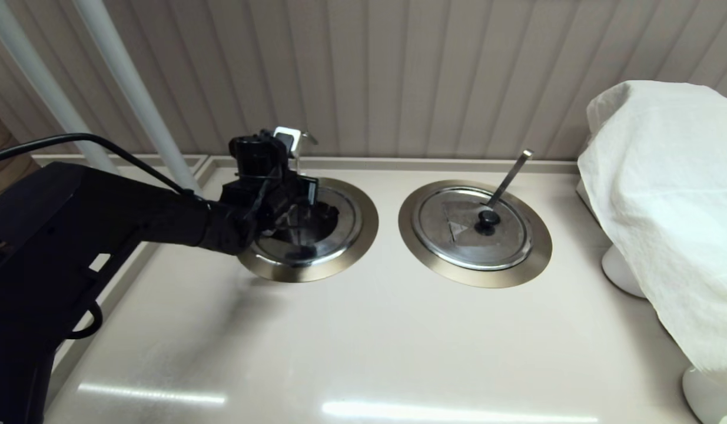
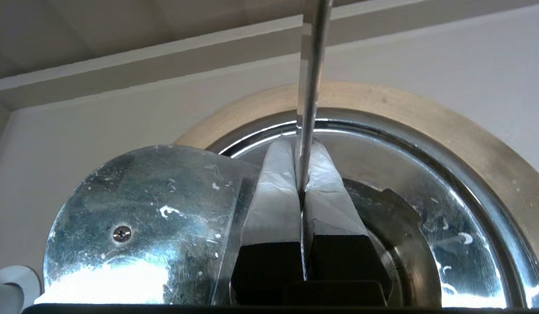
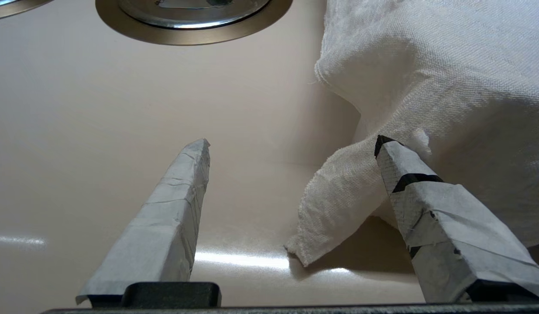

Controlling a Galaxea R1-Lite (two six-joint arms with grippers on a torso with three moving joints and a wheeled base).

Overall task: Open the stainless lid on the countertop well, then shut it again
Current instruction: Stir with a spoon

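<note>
my left fingers [image 2: 300, 150] are pressed together over the round countertop well with the brushed-steel ring [image 2: 470, 144]. the thin wire handle [image 2: 310, 65] runs up from the slit between them, and it is what they pinch. the round shiny stainless lid [image 2: 142, 218] stands tilted up beside the well. opening looks done and closing is left. only my left wrist view shows its screwed underside. my right fingers [image 3: 291, 144] hang spread, well away from the well.
</note>
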